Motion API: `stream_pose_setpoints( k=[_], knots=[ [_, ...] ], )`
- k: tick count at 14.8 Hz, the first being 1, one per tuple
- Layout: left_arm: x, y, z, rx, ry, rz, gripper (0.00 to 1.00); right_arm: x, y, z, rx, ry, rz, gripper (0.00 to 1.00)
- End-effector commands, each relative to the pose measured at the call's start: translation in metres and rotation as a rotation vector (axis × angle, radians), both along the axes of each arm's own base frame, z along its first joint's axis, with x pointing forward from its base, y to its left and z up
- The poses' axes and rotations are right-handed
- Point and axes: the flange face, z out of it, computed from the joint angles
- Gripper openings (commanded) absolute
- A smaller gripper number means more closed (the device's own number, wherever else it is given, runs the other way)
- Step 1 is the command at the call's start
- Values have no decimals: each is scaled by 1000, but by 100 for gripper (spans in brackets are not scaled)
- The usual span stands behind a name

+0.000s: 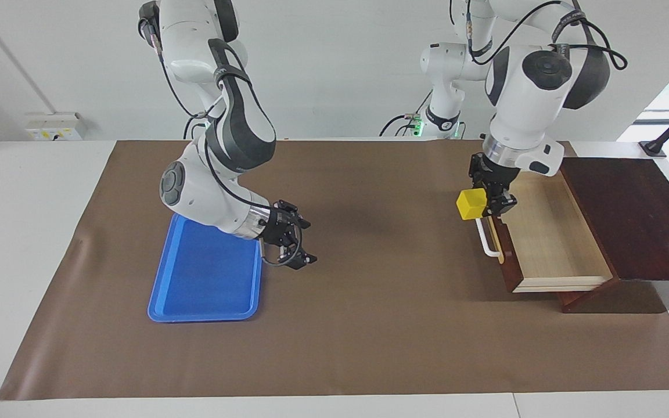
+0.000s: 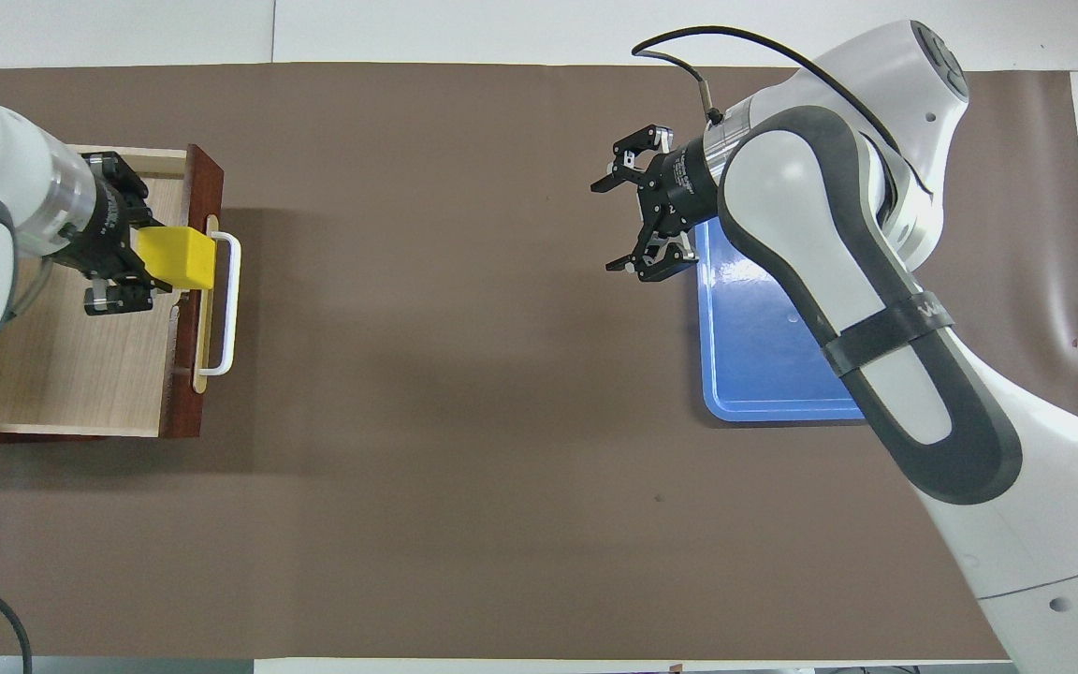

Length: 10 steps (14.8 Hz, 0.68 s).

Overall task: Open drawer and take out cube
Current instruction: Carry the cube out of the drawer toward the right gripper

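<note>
The drawer (image 1: 549, 238) stands pulled open at the left arm's end of the table, showing its pale wood floor (image 2: 80, 365) and white bar handle (image 1: 487, 241). My left gripper (image 1: 488, 204) is shut on the yellow cube (image 1: 471, 203) and holds it in the air over the drawer's front and handle (image 2: 230, 304); the overhead view shows the cube (image 2: 176, 258) over the front edge. My right gripper (image 1: 297, 247) is open and empty, low over the brown mat beside the blue tray; it also shows in the overhead view (image 2: 637, 211).
A flat blue tray (image 1: 207, 278) lies on the mat toward the right arm's end (image 2: 764, 356). The drawer's dark reddish-brown cabinet (image 1: 630, 215) sits at the table's edge. The brown mat (image 1: 381, 302) covers the middle of the table.
</note>
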Motion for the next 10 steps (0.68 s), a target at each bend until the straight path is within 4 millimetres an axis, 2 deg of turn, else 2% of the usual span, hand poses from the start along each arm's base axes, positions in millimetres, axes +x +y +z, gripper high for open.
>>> stream_pose_setpoints(
  k=[1,4,5,7,10],
  knots=[
    [-9,-33,-6,-23,1,47,0,-1,-1,0,28,-16,9,96],
    [-11,-52,-15,-85,-9,97,0,-1,-1,1,29,-18,9,96],
    [-11,-59,-23,-93,-23,123,0,-1,-1,0,27,-16,9,96],
    [-17,-81,-31,-97,-26,113,0,-1,1,0,27,-18,11,96],
    [-18,-96,-43,-86,-19,138,0,-5,13,3,30,-19,17,96]
  ],
)
